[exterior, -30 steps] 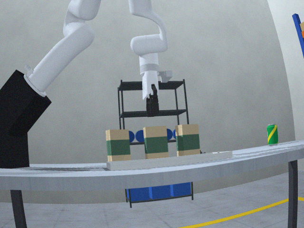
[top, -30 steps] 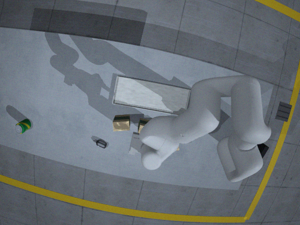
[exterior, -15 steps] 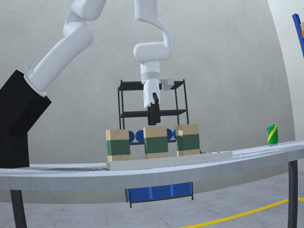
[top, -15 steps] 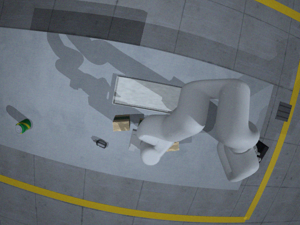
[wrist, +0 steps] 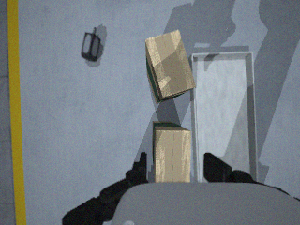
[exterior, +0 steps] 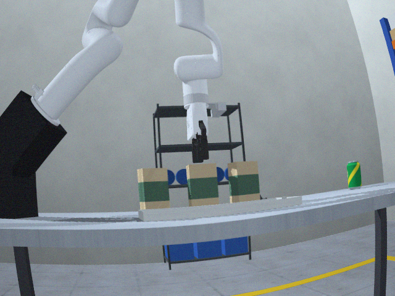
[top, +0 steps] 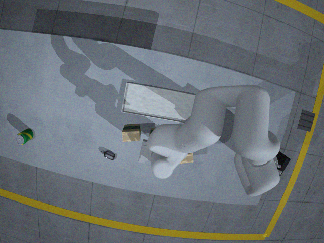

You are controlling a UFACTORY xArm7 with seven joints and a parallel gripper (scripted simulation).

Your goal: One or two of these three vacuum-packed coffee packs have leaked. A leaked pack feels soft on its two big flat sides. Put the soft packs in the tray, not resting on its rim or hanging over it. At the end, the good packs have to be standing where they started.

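Observation:
Three coffee packs, tan with a green band, stand in a row behind the tray (exterior: 220,208): left (exterior: 153,188), middle (exterior: 202,184) and right (exterior: 244,181). My gripper (exterior: 200,156) is open and empty, and hangs just above the top of the middle pack. In the wrist view the middle pack (wrist: 172,156) lies between my two fingers, with the right pack (wrist: 170,65) beyond it and the empty tray (wrist: 224,112) alongside. In the overhead view the right pack (top: 130,132) is plain, the arm hides most of the others, and the tray (top: 157,102) is empty.
A green can (exterior: 353,174) stands far off at the table's end, and also shows in the overhead view (top: 25,136). A small black object (top: 109,154) lies on the table near the packs. A black shelf (exterior: 197,134) stands behind the table.

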